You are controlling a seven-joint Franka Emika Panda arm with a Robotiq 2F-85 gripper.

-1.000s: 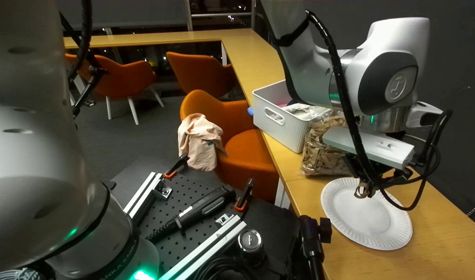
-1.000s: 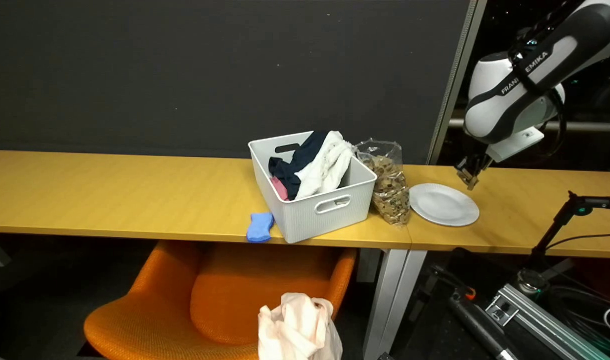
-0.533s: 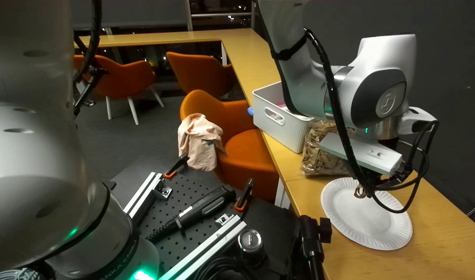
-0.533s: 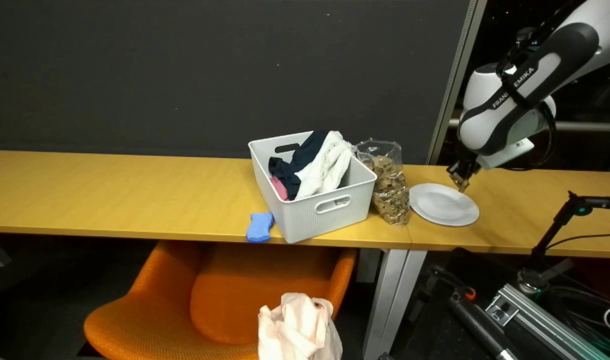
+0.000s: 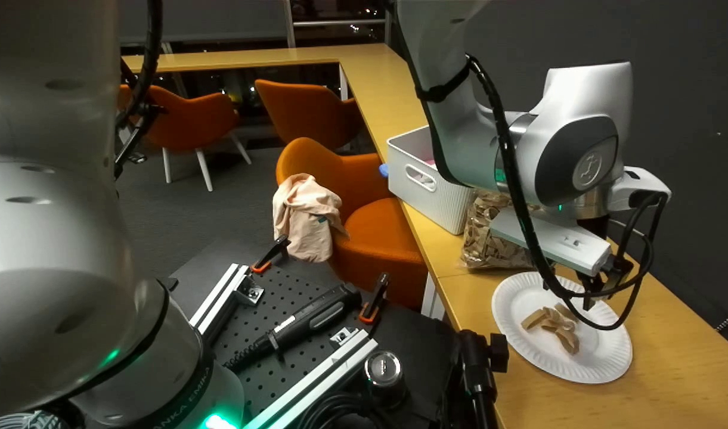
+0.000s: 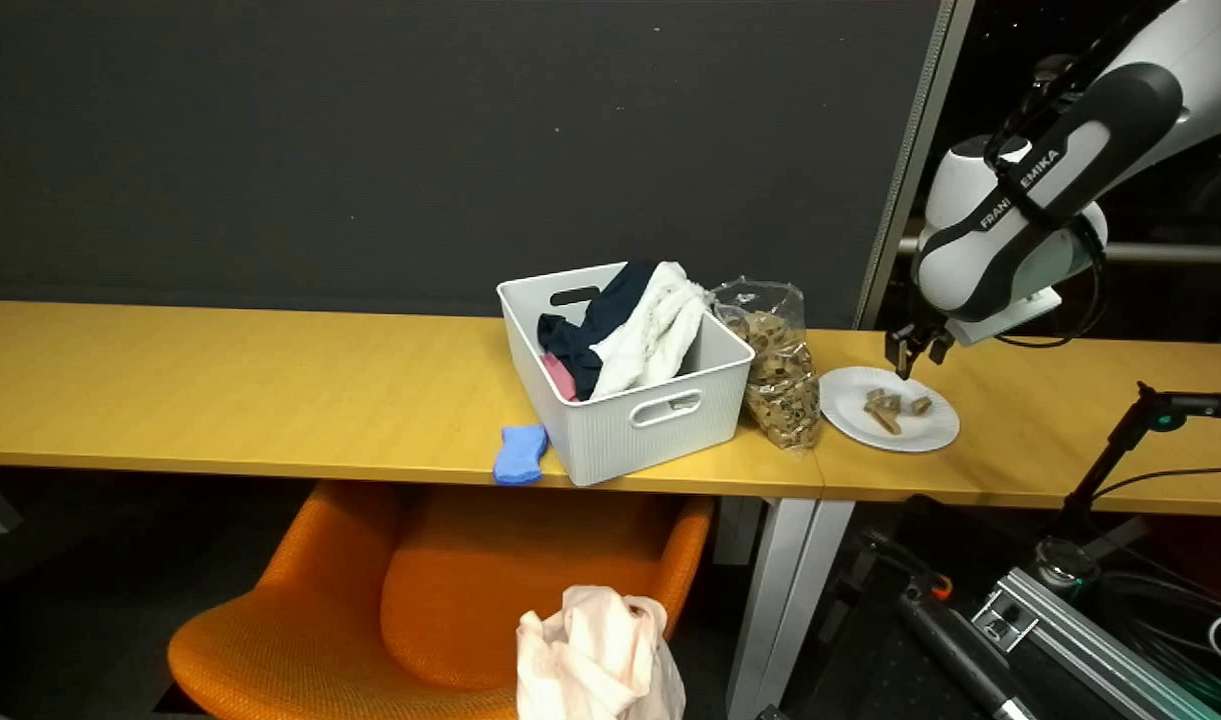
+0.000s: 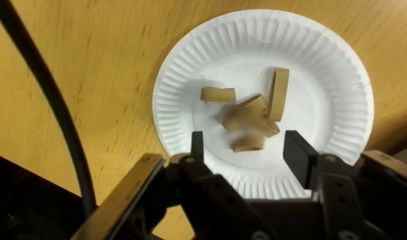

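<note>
While the jaws stand well apart, released | brown strips (image 7: 246,118) lie on white plate (image 7: 311,96) below, untouched

A wood table (image 6: 230,390) runs along a dark gray wall (image 6: 420,150), with pale legs (image 6: 773,600) under its front edge. In an exterior view it bends at its far corner and passes before a gray panel (image 5: 208,24) and a dark window (image 5: 340,9) dotted with small lights (image 5: 353,27). An orange chair (image 5: 378,229) stands at the front edge; a second chair (image 5: 310,116) sits near the inside corner, and a third chair (image 5: 188,119), on white legs (image 5: 204,170), before the far stretch. The floor (image 5: 232,202) around them is dark gray.
</note>
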